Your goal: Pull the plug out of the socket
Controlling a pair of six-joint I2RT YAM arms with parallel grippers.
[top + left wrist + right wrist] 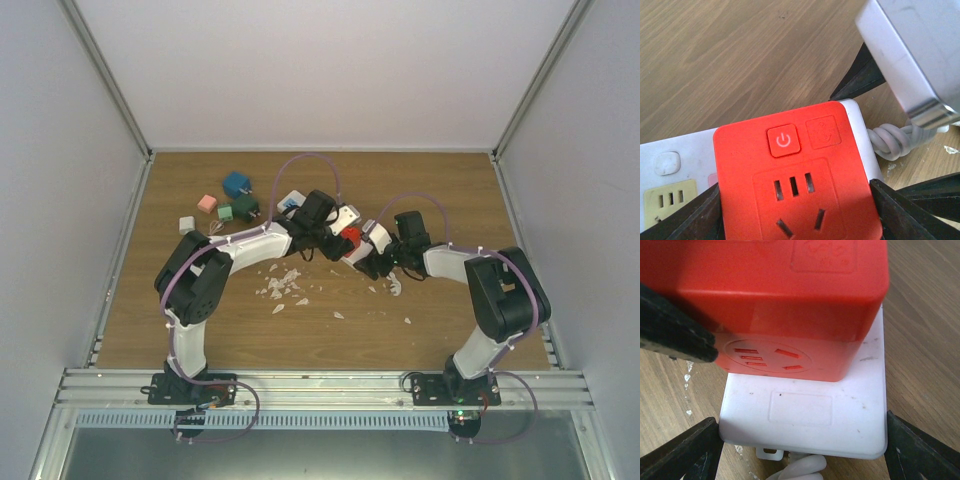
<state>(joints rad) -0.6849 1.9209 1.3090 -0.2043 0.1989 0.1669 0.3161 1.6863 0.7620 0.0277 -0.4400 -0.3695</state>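
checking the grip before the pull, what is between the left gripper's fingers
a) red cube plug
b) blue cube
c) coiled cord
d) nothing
a: left wrist view shows the left gripper flanking the red cube plug on both sides, atop the white socket

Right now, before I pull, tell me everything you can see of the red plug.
The red plug is a glossy plastic cube with rounded corners. Its top face carries a power button, an embossed logo and outlet slots, and one side face has another outlet. It sits upright, seated on the end of the white socket strip. The left gripper has its jaws pressed against two opposite sides.
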